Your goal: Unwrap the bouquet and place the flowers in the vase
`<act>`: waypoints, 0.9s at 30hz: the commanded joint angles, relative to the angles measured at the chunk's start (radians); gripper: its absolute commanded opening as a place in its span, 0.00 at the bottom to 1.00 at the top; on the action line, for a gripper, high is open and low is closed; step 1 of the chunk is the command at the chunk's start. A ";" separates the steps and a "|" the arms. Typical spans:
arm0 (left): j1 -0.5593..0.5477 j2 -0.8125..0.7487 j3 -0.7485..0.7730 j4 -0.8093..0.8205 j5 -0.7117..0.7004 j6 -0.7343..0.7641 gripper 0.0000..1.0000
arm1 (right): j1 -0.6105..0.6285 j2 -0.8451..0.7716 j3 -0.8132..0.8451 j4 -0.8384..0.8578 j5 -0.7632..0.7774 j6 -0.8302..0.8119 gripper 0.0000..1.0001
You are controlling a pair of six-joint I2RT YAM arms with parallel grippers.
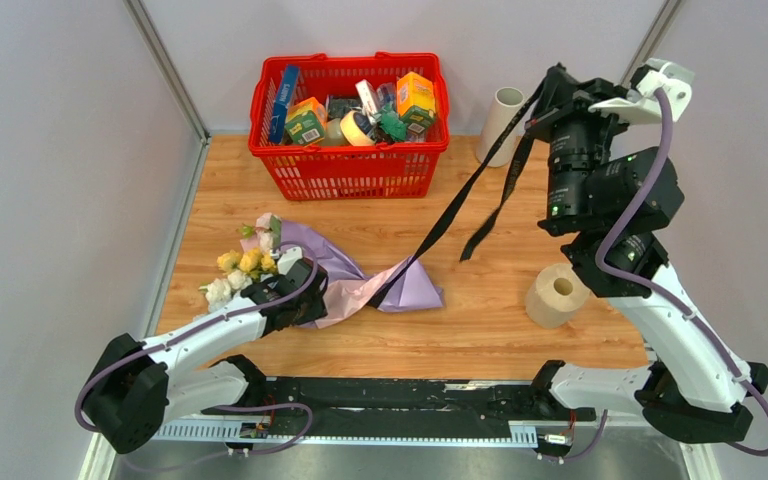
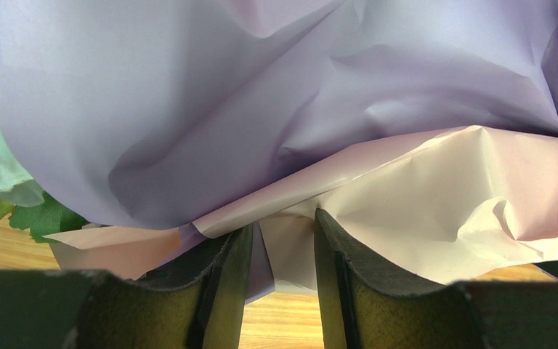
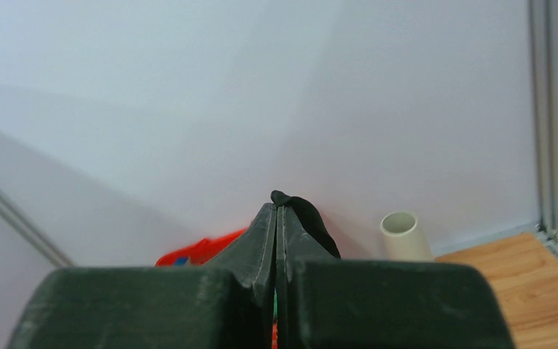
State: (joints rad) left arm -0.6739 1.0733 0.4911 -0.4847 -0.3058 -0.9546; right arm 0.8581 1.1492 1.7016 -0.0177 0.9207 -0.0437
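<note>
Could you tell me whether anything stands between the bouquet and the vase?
Only the black ribbon, stretched from the bouquet up to the right gripper, which holds it raised just beside the vase.

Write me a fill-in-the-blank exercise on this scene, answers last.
The right tool pinches the black ____.
The vase stands right of the red ____.
The left tool clamps the wrapped ____.
Answers: ribbon, basket, bouquet.
</note>
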 commanded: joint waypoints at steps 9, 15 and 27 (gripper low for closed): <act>-0.001 -0.052 0.242 -0.132 -0.064 0.108 0.50 | -0.161 0.194 0.156 0.191 0.033 -0.358 0.00; -0.001 -0.053 0.319 -0.186 -0.110 0.152 0.51 | -0.258 0.274 0.268 0.182 0.021 -0.340 0.00; -0.001 -0.116 0.371 -0.189 -0.093 0.217 0.52 | -0.404 0.340 0.396 0.168 -0.053 -0.328 0.00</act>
State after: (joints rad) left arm -0.6739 1.0168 0.7956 -0.6643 -0.3904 -0.7994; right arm 0.4820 1.4845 2.1010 0.1543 0.8845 -0.3691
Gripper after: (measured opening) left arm 0.513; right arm 0.004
